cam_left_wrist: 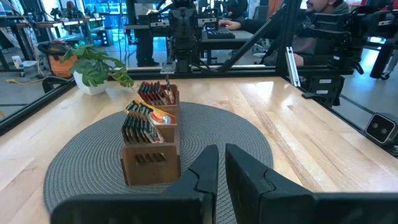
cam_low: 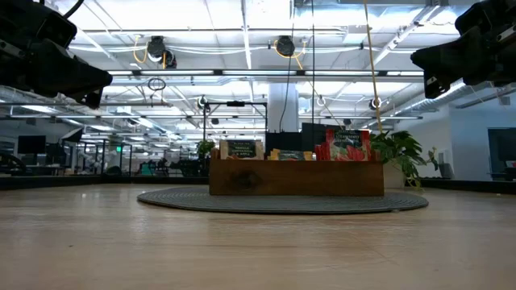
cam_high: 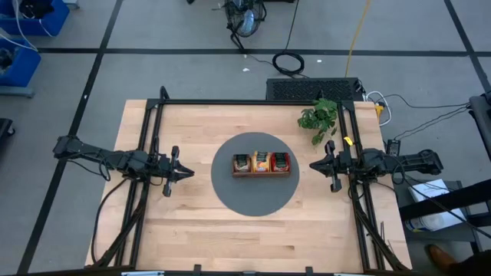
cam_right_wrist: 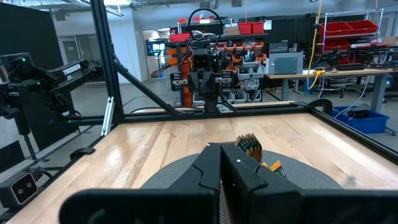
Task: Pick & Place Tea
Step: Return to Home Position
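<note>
A brown wooden tray [cam_high: 261, 173] stands in the middle of a round grey mat [cam_high: 230, 192]. Tea sachets stand on edge in its three compartments: cream with green print [cam_high: 242, 162], orange-yellow [cam_high: 261, 161] and red [cam_high: 281, 161]. In the low view their tops [cam_low: 347, 145] stick up above the tray's wall [cam_low: 296, 179]. My left gripper [cam_high: 189, 172] hovers left of the mat, shut and pointing at the tray [cam_left_wrist: 152, 163]. My right gripper [cam_high: 312, 165] hovers at the mat's right edge, shut, also pointing at the tray. Both are above the table and hold nothing.
A small potted plant [cam_high: 320, 116] stands at the far right of the table, close behind my right arm. A black frame [cam_high: 245, 102] runs along the table's far edge and sides. Bare wood [cam_high: 253, 238] lies around the mat.
</note>
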